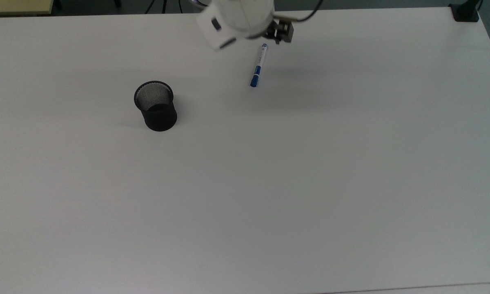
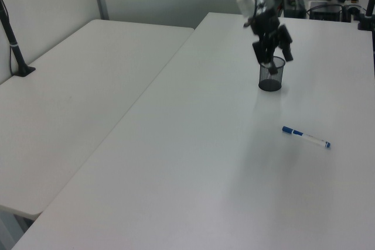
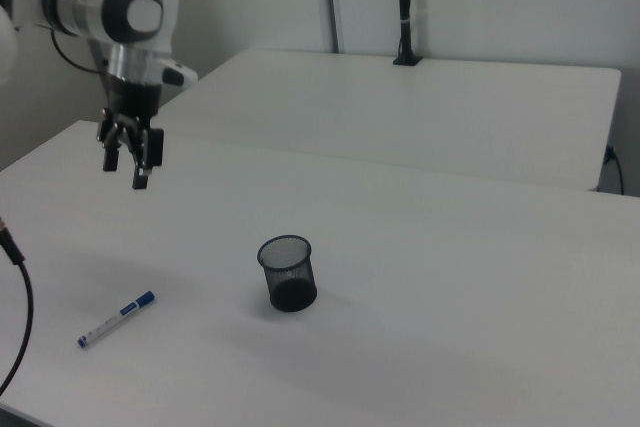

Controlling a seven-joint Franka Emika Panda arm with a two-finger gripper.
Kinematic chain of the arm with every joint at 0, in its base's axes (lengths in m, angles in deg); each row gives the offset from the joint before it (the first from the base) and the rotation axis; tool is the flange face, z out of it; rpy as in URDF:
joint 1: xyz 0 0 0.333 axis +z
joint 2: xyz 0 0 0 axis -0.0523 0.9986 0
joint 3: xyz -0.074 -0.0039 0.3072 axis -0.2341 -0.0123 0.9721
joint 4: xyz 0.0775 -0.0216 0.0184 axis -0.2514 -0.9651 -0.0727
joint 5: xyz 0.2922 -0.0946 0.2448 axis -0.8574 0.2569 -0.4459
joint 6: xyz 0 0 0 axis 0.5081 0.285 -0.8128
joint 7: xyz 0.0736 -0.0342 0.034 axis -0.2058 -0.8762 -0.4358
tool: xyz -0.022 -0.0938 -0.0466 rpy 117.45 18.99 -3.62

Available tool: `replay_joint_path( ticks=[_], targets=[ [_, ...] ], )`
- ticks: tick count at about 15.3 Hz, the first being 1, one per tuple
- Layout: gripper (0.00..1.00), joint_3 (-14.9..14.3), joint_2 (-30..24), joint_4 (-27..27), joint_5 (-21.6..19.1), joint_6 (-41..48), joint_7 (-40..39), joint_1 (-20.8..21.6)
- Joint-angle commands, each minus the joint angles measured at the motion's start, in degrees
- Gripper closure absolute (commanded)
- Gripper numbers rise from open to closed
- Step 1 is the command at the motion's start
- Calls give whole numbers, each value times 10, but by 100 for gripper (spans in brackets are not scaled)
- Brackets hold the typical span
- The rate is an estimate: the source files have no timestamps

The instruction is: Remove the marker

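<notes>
marker [image 1: 258,66] flat on the white table [image 1: 310,183], well apart from the raised, empty, open-fingered gripper [image 3: 127,160]

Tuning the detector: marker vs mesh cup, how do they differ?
The marker lies flat on the table; the mesh cup stands upright. The marker is slim, white with a blue cap; the cup is wide, black and see-through. Both rest on the table, apart from each other and away from the raised pincer.

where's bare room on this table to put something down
Nearly everywhere: the table is bare across the top view's lower half and right side. Taken spots are the mesh cup and the marker, with the end effector hanging open above.
</notes>
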Motion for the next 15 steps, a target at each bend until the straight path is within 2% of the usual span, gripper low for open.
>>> replay_joint_path(
  ticks=[1,3,5,7,11,15],
  targets=[
    [0,-10,-81,-23,44,-26,14,5],
    [0,-20,-124,-27,56,-27,14,2],
    [0,-47,-162,-34,77,-29,4,7],
    [0,-66,-185,-45,78,-56,-25,4],
    [0,-57,-182,-49,83,-109,-103,-30],
    [0,-41,-168,-51,106,-144,-184,-50]
  ],
)
